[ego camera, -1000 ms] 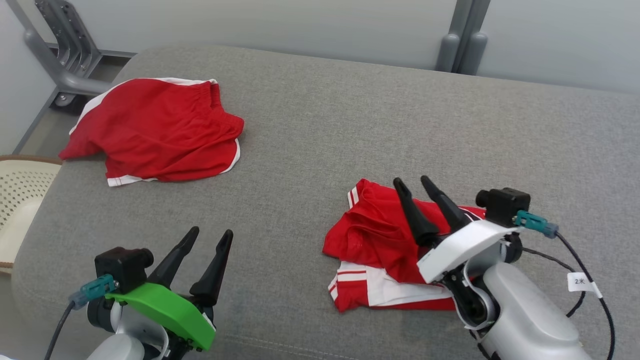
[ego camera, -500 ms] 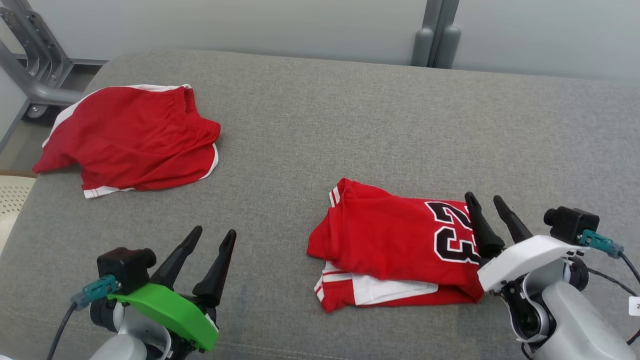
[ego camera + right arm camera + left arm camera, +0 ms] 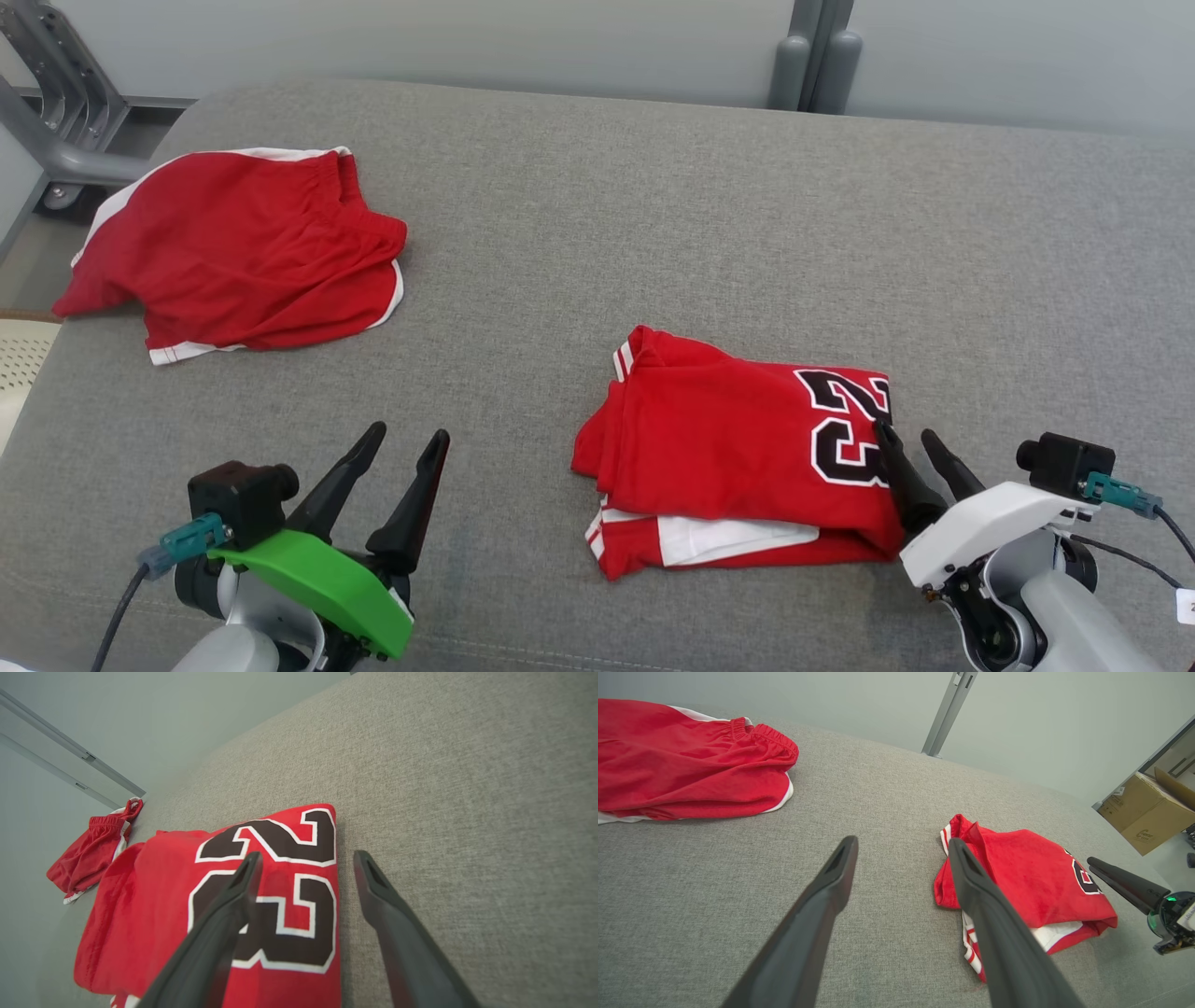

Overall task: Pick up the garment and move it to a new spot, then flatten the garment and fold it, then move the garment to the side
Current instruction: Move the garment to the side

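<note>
Head view: the one clear piece of writing is the number "23" (image 3: 851,429), black digits with a white outline, printed on the red jersey (image 3: 728,448). The jersey lies folded into a rough rectangle on the grey upholstered surface (image 3: 653,233), toward its near right part, with the number at the right end of the top layer. A lower layer with white and red striped trim shows along the near edge. A small paper tag (image 3: 1186,605) hangs on the right arm's cable at the frame edge, cut off and unreadable. In the left wrist view a cardboard box (image 3: 1143,807) stands beyond the surface; its printed mark is too small to read.

The right gripper (image 3: 905,429) sits low at the jersey's right end, white-covered wrist below it, fingers pointing up the view and spread with nothing between them. Its own wrist view shows one finger over the digits and the other over bare grey fabric just past the jersey's edge. Whether the fingertip touches the cloth cannot be told.

The left gripper (image 3: 409,431), on a green-covered wrist, hangs over bare fabric at the near left, fingers parted and empty, apart from the jersey.

Red shorts (image 3: 233,247) with white trim lie rumpled at the far left, well apart from the jersey.
</note>
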You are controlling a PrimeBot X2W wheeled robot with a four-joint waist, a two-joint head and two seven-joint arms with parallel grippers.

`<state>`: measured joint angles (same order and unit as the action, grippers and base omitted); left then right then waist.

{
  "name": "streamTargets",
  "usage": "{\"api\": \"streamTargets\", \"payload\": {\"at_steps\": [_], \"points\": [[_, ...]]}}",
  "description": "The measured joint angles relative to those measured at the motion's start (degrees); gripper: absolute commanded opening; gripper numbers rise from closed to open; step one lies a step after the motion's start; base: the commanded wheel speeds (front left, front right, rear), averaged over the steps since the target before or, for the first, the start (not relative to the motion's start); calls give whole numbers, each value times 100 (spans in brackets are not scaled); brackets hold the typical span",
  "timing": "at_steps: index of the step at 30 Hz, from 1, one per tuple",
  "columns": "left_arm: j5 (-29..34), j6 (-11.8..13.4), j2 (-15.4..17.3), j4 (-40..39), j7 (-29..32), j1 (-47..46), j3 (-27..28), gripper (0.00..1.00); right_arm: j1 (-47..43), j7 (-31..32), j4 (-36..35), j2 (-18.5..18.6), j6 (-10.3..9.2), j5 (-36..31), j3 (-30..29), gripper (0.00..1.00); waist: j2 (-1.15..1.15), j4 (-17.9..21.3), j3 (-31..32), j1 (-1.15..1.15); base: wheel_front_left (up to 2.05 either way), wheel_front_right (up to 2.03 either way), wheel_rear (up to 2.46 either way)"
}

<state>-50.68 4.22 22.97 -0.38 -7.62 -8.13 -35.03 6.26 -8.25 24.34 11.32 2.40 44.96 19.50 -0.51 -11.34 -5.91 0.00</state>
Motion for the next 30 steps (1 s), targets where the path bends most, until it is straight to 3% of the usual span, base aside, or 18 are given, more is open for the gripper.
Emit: {"api": "streamTargets", "payload": {"at_steps": [21,24,25,30], "points": [[0,0,0,-4,34,-5,9,100,42,524,497,-428,214,1016,-259,100,0,-106,-111,0,0,0,0],[0,0,0,-2,34,-7,10,100,76,523,531,-427,243,1033,-286,5,0,-115,-102,0,0,0,0],[0,0,0,0,34,-7,11,100,92,519,537,-425,259,1032,-287,0,0,-116,-98,0,0,0,0],[0,1,0,16,33,-7,13,100,187,403,538,-397,276,1005,-331,0,0,-104,-66,0,0,0,0]]}}
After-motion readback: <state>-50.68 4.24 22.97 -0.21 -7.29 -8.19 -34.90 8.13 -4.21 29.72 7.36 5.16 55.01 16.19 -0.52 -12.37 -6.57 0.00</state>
